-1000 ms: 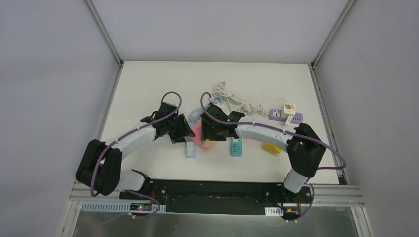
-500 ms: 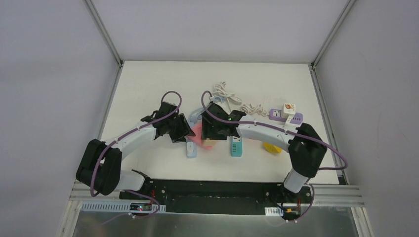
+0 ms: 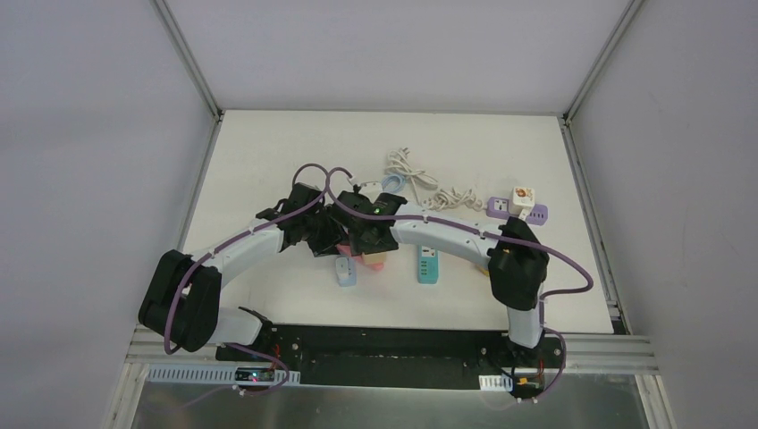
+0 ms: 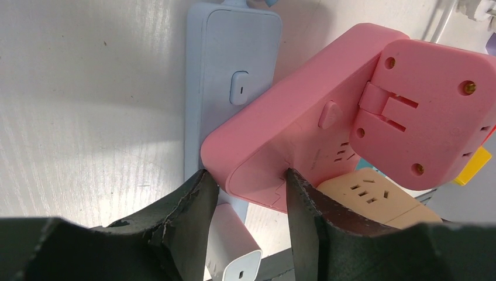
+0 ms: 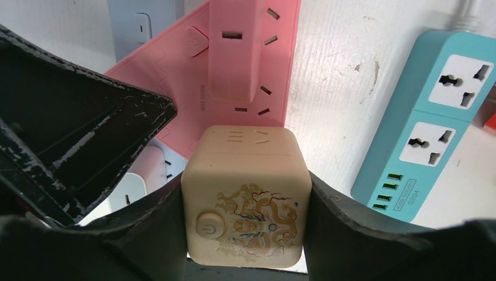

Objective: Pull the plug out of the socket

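Near the middle of the table (image 3: 268,152), the left gripper (image 4: 245,182) pinches one end of the pink socket strip (image 4: 304,123), and the right gripper (image 5: 245,188) clamps the beige cube plug (image 5: 245,202). Both grips look set; next, I'd say, comes a straight pull apart with the strip braced.

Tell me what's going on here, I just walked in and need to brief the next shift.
The job is pulling a plug off a socket. The left hand grips the end of the pink power strip, with a finger on either side of it. The right hand is clamped on the beige cube plug, which sits against that strip's socket face. Whether the plug is already out of its socket cannot be told from these views.
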Robot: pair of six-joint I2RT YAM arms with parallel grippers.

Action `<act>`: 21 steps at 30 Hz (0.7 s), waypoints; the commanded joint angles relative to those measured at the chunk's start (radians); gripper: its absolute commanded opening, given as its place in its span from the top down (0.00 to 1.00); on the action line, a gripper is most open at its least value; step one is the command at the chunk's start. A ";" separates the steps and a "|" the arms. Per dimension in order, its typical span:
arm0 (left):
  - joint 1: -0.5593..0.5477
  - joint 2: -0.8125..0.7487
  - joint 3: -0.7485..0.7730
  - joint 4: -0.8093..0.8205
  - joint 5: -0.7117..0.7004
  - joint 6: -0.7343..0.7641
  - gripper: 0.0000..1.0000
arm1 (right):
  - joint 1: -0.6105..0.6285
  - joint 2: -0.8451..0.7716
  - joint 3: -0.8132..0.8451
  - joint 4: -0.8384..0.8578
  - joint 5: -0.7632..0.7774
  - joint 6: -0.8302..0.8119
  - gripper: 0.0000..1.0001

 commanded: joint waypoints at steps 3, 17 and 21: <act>-0.019 0.113 -0.081 -0.188 -0.213 0.074 0.72 | 0.006 -0.159 -0.029 0.267 -0.152 0.008 1.00; -0.019 0.100 -0.084 -0.189 -0.215 0.075 0.73 | -0.198 -0.543 -0.390 0.508 -0.283 0.111 1.00; -0.019 0.068 -0.060 -0.201 -0.197 0.079 0.72 | -0.216 -0.663 -0.470 0.518 -0.169 0.122 1.00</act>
